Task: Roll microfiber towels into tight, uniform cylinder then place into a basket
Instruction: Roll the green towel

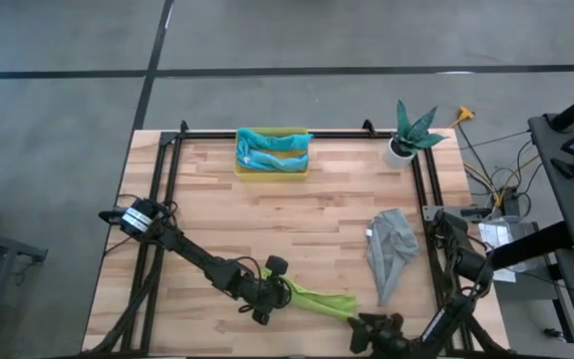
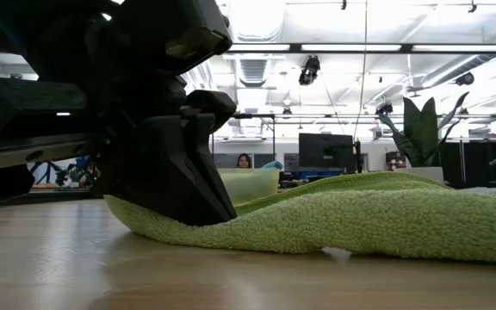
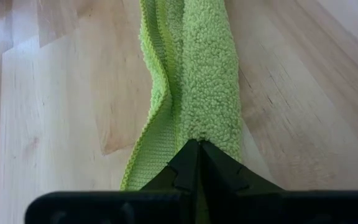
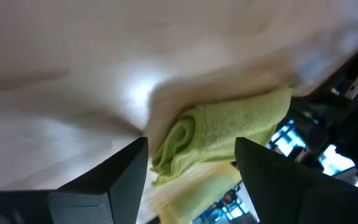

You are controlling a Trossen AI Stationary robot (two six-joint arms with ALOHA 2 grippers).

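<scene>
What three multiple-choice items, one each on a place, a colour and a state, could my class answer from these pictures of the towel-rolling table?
1. Where does the grey towel lie?
A. in the basket
B. on the table's right side
C. under the plant pot

2. What colour is the towel held by the left pincer?
A. lime green
B. grey
C. red

3. How does the right pincer stand?
A. shut on the grey towel
B. shut on nothing
C. open at the green towel's end

Answers:
1 B, the high view shows it crumpled on bare wood at the right.
2 A, the left wrist view shows the fingers closed on the lime green towel.
3 C, the right wrist view shows its fingers spread either side of the rolled end.
</scene>
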